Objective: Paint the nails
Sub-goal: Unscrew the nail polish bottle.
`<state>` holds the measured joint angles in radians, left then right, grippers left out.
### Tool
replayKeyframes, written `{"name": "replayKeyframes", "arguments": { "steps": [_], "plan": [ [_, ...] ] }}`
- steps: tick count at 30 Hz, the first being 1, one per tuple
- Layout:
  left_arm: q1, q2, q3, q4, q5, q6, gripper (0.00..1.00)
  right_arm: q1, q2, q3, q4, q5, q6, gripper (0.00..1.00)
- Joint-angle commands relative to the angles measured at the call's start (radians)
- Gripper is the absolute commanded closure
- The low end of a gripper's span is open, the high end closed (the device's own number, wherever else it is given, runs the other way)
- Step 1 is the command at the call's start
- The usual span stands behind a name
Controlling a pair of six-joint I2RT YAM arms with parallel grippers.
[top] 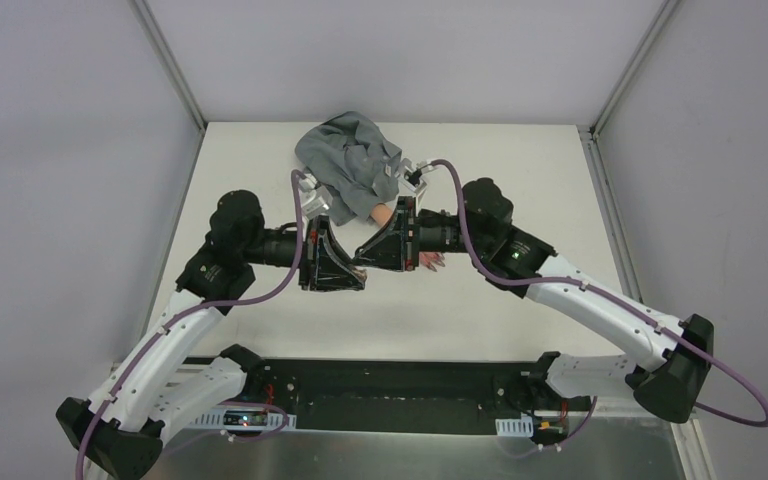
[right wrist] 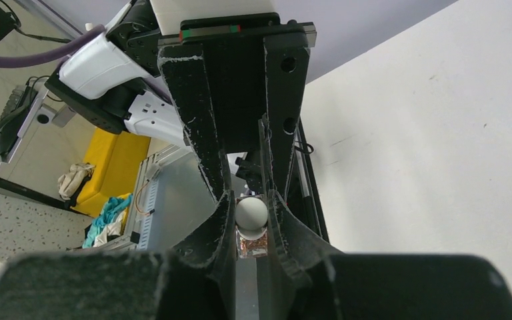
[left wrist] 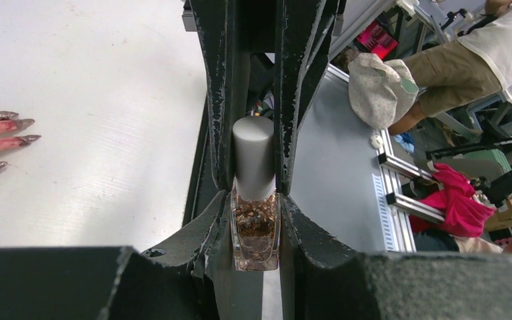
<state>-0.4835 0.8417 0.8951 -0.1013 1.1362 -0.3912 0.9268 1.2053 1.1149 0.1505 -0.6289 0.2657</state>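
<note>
A small polish bottle [left wrist: 256,230] with coppery glitter and a pale grey cap [left wrist: 253,155] is held between both grippers above the table. My left gripper [left wrist: 256,233] is shut on the glass body. My right gripper [right wrist: 252,220] is shut on the cap [right wrist: 251,213], and its fingers [left wrist: 221,100] come in from above in the left wrist view. In the top view the two grippers [top: 358,276] [top: 370,256] meet tip to tip. The dark red pointed nails [left wrist: 7,130] are on the fake hand's fingers. The peach fake hand [top: 384,212] with its grey sleeve [top: 348,165] lies behind the grippers, and a few nails [top: 434,263] show.
The white table [top: 520,170] has grey walls on three sides. A black and metal rail [top: 390,395] runs along the near edge between the arm bases. Purple cables [top: 460,215] loop from both wrists.
</note>
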Motion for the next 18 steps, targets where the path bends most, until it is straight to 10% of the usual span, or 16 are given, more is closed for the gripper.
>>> {"name": "replayKeyframes", "arguments": {
  "steps": [1, 4, 11, 18],
  "plan": [
    [0.001, -0.011, 0.036, 0.071, 0.036, 0.009, 1.00, 0.004, -0.036, -0.007, 0.078, -0.083, 0.011, 1.00],
    [0.001, -0.010, 0.034, 0.071, 0.023, 0.012, 1.00, 0.004, -0.053, -0.019, 0.077, -0.023, 0.026, 0.95],
    [0.002, -0.030, 0.014, 0.071, -0.064, 0.034, 1.00, -0.004, -0.145, -0.063, 0.045, 0.145, 0.054, 0.39],
    [0.003, -0.058, -0.008, 0.070, -0.191, 0.048, 1.00, -0.004, -0.185, -0.052, -0.027, 0.308, 0.102, 0.31]
  ]
}}
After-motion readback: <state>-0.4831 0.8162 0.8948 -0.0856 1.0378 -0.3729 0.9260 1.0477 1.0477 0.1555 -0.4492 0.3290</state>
